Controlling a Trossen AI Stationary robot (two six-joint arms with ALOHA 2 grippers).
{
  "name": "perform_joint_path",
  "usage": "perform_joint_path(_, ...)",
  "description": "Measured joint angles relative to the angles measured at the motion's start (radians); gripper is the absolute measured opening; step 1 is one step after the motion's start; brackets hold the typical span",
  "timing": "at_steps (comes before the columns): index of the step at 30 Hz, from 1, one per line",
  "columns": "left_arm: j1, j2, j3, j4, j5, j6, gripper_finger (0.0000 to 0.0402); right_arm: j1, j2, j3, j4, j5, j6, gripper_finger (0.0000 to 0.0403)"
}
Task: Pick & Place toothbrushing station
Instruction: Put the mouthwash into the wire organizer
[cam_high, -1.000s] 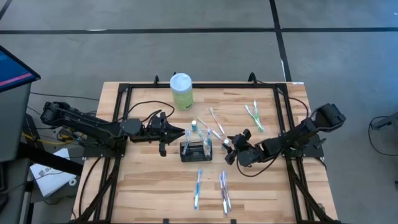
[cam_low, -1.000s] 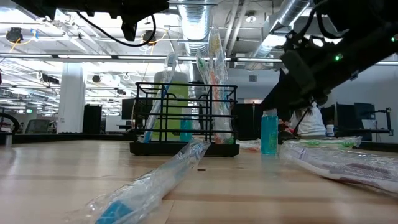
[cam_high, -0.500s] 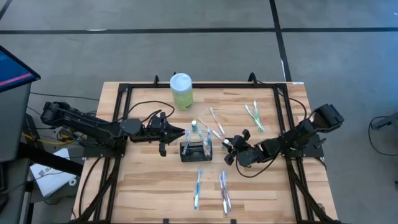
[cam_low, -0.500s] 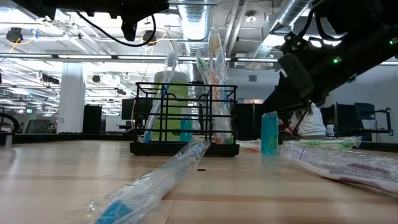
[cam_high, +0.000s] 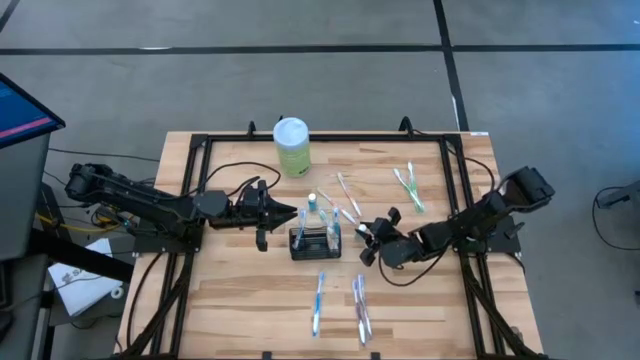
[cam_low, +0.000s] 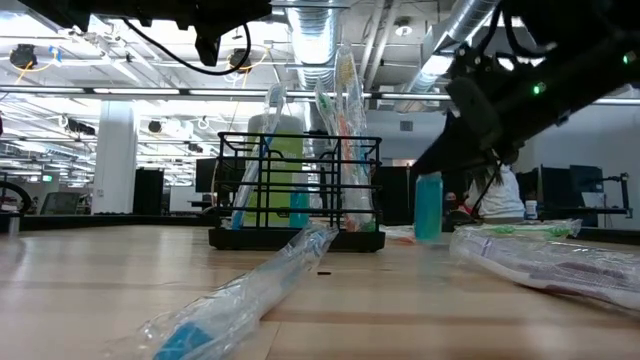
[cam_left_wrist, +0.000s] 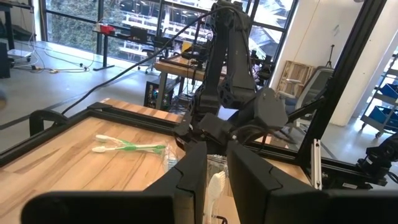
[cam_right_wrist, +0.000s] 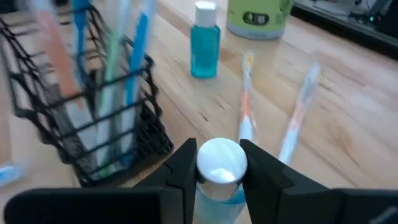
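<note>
Toothbrushing station (cam_high: 314, 243): black wire-mesh caddy, standing upright near the middle of the wooden desk (cam_high: 230, 310), carrying several toothbrushes upright in its compartments.

Right gripper (cam_high: 366, 240): sitting just right of the caddy, its fingers (cam_right_wrist: 261, 177) closing around a small teal bottle with a silver-white cap (cam_right_wrist: 221, 163); in the low view the bottle (cam_low: 428, 207) is hanging just clear of the desk.

Left gripper (cam_high: 290, 213): hovering just left of the caddy, fingers standing narrowly parted and gripping nothing.

Second teal bottle (cam_right_wrist: 204, 40): standing behind the caddy.

Pale green bottle (cam_high: 292, 147): standing at the far edge.

Wrapped toothbrushes (cam_high: 360, 308): lying loose in front of the caddy; others (cam_high: 408, 188) lying to the right rear.
</note>
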Motion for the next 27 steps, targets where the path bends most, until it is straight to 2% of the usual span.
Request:
perform_joint_path(4,0.0,0.0,0.0,-0.001,0.0,0.0,0.0058,0.0,-0.073,0.017,-0.005,-0.001,-0.065,0.0088)
perform_joint_path(10,0.0,0.013,0.0,-0.012,0.01,-0.002,0.0058,0.02,-0.264,0.023,-0.002,-0.001,-0.171,0.0088)
perform_joint_path(15,0.0,0.07,0.0,-0.004,0.018,-0.002,0.0068,0.057,-0.387,0.023,0.05,-0.001,-0.263,0.0088)
perform_joint_path(20,0.0,0.159,0.0,0.055,0.018,-0.002,0.0098,0.066,-0.406,0.023,0.168,-0.005,-0.348,0.0088)
perform_joint_path(23,-0.001,0.207,0.0,0.123,0.019,-0.002,0.0123,0.065,-0.39,0.025,0.235,-0.047,-0.359,0.0088)
perform_joint_path(27,-0.014,0.254,0.0,0.2,0.022,-0.001,0.0147,0.065,-0.341,0.064,0.226,-0.081,-0.361,0.0088)
